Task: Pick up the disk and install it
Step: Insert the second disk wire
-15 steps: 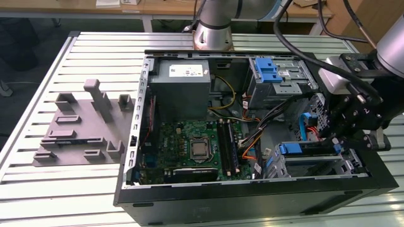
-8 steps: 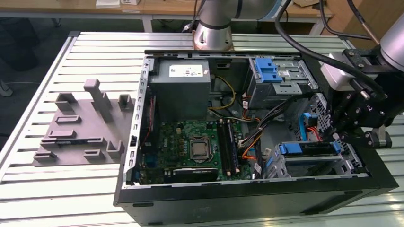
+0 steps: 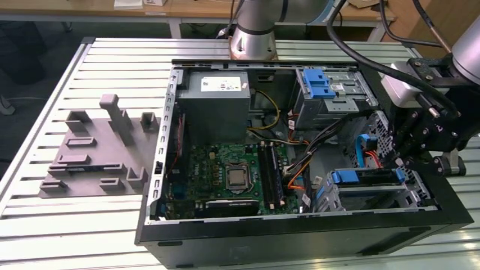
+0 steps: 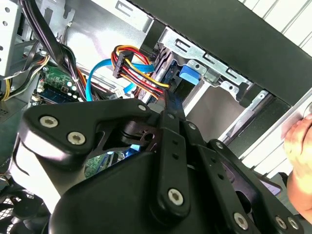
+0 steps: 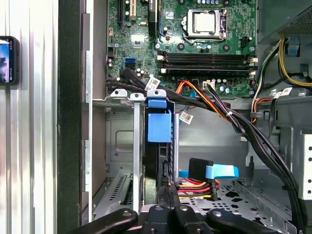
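A: Where's the disk (image 5: 159, 127)?

B: Seated on edge in the lower drive bay (image 3: 379, 194) of the open computer case (image 3: 300, 230). In the first wrist view its blue end tab faces the motherboard (image 5: 195, 39), with the dark edge of the drive running back from the tab toward the fingers. In the exterior view the blue carrier (image 3: 365, 176) lies along the bay's top.

A: And the gripper (image 5: 168, 207)?

B: It hangs over the case's corner on the exterior view's right, wrist and black linkage tilted down into the bay. The two fingertips sit close together at the disk's rear edge, opposite the tab. They look pinched on that edge, though the contact is half hidden by the linkage, so I can't be sure.

A: What's beside the fingers?

B: Just next to them, a bundle of red, yellow and orange wires (image 5: 195, 185) with a black plug, and a flat blue cable (image 5: 222, 171). Beyond the tab, black cables (image 5: 131, 80) cross above the bay's metal rails.

A: Anything else?

B: A grey power supply (image 3: 217, 107) and a second drive cage with a blue latch (image 3: 318, 84) at the far end of the case. A person's hand (image 4: 300, 161) shows outside the case wall in the second wrist view.
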You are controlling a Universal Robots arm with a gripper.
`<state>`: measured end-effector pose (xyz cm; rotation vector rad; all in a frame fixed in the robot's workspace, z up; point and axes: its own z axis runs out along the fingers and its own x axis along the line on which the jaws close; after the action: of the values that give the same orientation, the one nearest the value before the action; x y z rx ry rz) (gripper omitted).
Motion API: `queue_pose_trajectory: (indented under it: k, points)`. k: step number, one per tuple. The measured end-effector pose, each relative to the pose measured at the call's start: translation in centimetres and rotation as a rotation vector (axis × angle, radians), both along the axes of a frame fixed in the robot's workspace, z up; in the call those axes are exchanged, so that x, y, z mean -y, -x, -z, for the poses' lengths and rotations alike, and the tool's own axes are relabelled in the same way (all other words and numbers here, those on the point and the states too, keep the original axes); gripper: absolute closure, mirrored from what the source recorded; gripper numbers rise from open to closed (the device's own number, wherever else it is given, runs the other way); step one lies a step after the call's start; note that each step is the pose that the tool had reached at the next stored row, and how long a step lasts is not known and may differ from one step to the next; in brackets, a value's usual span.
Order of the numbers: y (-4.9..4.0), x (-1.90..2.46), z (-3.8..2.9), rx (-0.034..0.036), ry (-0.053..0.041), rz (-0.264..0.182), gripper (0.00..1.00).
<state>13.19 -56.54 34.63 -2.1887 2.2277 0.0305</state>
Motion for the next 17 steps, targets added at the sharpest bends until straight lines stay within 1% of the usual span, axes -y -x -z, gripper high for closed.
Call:
queue_pose_trajectory:
  k: [8, 10, 12, 15, 17]
  points:
    - [0.01, 0.0, -0.02, 0.0, 0.0002, 0.0, 0.89]
    - [0.11, 0.0, -0.03, 0.0, 0.0003, 0.0, 0.89]
    - [0.58, 0.0, -0.03, 0.0006, 0.0003, 0.0, 0.89]
    - [0.68, 0.01, -0.01, 0.0007, 0.0001, 0.0, 0.89]
    - [0.68, 0.0, -0.2, 0.0007, 0.0003, 0.0, 0.89]
